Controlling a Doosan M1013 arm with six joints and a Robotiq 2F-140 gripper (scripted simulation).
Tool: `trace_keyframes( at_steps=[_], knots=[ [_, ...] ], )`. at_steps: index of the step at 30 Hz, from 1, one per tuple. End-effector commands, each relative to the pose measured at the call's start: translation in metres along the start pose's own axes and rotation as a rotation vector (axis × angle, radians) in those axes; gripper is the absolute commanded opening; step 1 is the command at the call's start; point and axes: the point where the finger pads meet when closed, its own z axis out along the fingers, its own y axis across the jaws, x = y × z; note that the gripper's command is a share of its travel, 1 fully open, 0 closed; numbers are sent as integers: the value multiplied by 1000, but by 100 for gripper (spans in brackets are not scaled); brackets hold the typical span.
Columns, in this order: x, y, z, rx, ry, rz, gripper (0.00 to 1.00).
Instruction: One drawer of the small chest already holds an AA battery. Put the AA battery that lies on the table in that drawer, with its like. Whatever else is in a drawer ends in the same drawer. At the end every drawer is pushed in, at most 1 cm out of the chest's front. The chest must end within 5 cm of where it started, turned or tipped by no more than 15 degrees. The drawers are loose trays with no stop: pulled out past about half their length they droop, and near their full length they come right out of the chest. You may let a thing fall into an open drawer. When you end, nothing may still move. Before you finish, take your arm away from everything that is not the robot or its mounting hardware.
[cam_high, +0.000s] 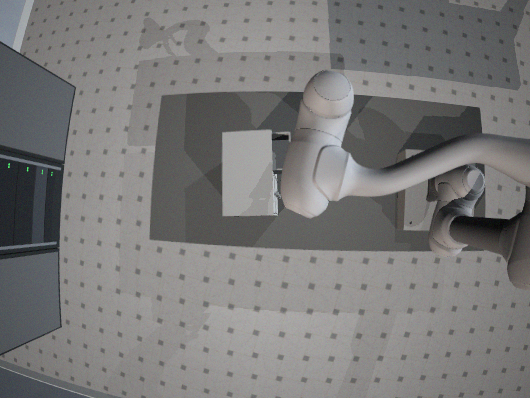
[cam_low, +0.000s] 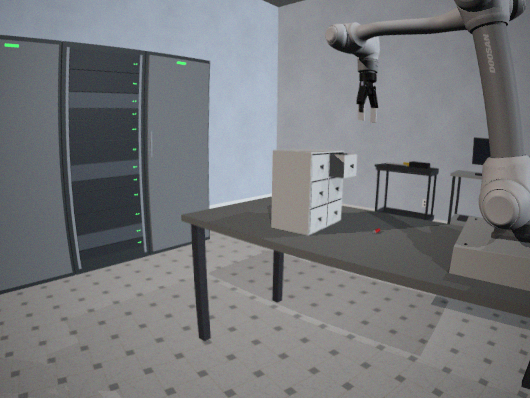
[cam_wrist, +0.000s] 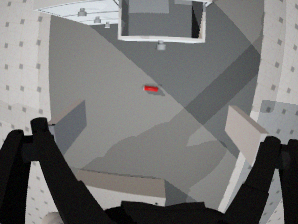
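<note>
1. Dark grey rectangular desk on black legs carries a small white six-drawer chest, two columns by three rows.
2. Top drawer on the chest's right column is pulled partway out; the other five fronts sit flush. In the wrist view the open drawer shows as a white-rimmed tray with a dark interior. Contents cannot be made out.
3. Small red AA battery lies on the desk surface in front of the chest, well apart from it, on the side facing the open drawer. Wrist view places the battery just below the open drawer, roughly centred in frame.
4. Black two-finger end effector with pale pads hangs high above the desk, pointing straight down, above and a little forward of the open drawer.
5. End effector fingers spread fully apart, nothing between them; both dark finger links frame the wrist view at left and right.
6. Top view: the light grey arm covers the desk area in front of the chest; the battery is hidden there.
7. The arm stands on a pale grey base block at the desk's far end from the chest.
</note>
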Motion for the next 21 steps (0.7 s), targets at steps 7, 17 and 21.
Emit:
trace_keyframes(
  at_steps=[7, 17, 21],
  knots=[
    [1, 0, 1, -3, 0, 31, 100],
    [3, 0, 3, -8, 0, 88, 100],
    [4, 0, 4, -12, -1, 127, 100]
  ],
)
